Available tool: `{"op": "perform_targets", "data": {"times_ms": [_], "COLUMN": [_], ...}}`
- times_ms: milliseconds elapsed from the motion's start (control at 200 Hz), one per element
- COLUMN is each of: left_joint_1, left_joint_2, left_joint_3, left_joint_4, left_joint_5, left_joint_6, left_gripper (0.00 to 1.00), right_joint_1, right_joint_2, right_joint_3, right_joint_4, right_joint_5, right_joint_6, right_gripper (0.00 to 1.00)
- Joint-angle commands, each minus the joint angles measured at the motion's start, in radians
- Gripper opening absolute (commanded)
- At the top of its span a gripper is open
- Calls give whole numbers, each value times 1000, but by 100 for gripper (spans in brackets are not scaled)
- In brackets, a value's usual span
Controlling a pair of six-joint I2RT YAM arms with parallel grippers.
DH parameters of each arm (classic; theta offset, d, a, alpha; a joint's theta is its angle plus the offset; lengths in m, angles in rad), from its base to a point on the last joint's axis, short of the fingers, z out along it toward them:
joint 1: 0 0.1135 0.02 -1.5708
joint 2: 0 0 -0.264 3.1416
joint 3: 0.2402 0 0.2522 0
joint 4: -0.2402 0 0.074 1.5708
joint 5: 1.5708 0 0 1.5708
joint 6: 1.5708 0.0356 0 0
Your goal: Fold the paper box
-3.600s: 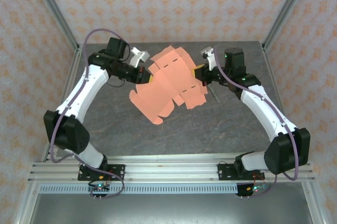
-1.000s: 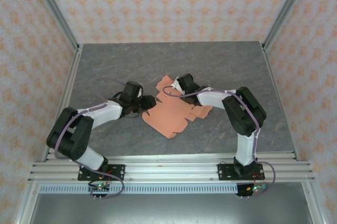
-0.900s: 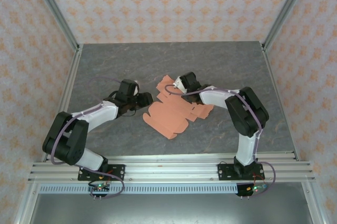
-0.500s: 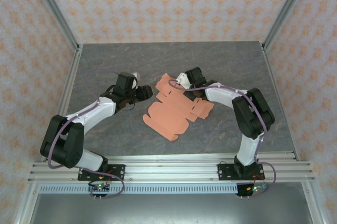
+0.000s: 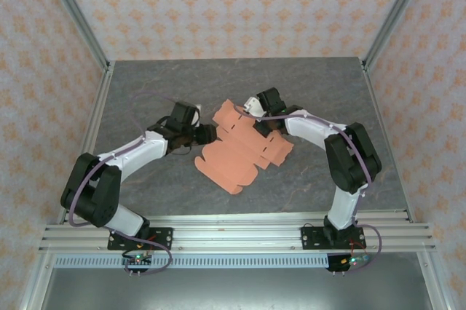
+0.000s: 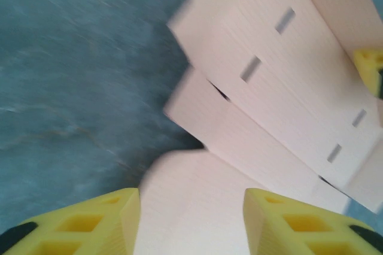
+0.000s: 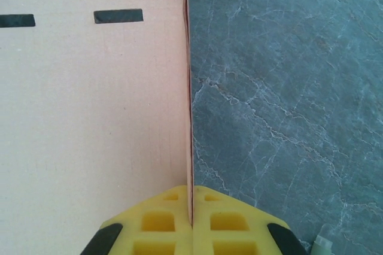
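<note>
Paper box (image 5: 240, 146): flat die-cut salmon sheet at the centre of the table (image 5: 306, 179), no longer raised in the air. Right gripper (image 7: 191, 222): pinched closed on the sheet's far edge, as before. Left gripper (image 6: 191, 207): jaws partly spread, holding nothing, now nearer the sheet's left edge.

The paper box (image 5: 234, 153) is salmon-orange. The table (image 5: 313, 88) is grey, veined like marble. The walls (image 5: 218, 4) carry orange motifs.

Two white-shelled robot arms (image 5: 135, 151) (image 5: 313, 129) with black joint housings, bases at 6 o'clock. Thin purple cable (image 5: 170, 250) trails each; yellow cellular plastic fingertips (image 7: 161, 222).
</note>
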Motion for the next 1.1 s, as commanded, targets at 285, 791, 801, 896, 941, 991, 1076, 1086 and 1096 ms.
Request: {"op": "perform_targets", "data": {"times_ms": [285,791,801,896,941,991,1076,1086,1096], "left_joint_1": [-114,-129,-128,-129,-131,-133,-135,-135,-136], "left_joint_2": [197,373,374,388,391,393,402,404,406], "left_joint_3": [-39,53,54,47,40,33,25,25,24], "left_joint_4": [436,470,470,464,467,472,476,477,478], "left_joint_5": [89,61,61,49,44,35,12,10,8], "left_joint_6": [-364,-367,-368,-368,-373,-375,-379,-381,-381], "left_gripper": [26,12,12,10,9,8,7,7,6], "right_joint_1": [-5,-5,-5,-5,-5,-5,5,7,9], "right_joint_2": [5,-4,-4,-8,-12,-16,-27,-29,-30], "right_joint_3": [103,95,95,99,103,111,121,122,122], "right_joint_4": [-130,-135,-135,-136,-139,-144,-156,-157,-158], "right_joint_5": [25,37,36,40,37,29,22,24,26], "right_joint_6": [145,158,159,165,173,190,227,232,236], "right_gripper": [0,0,0,0,0,0,0,0,0]}}
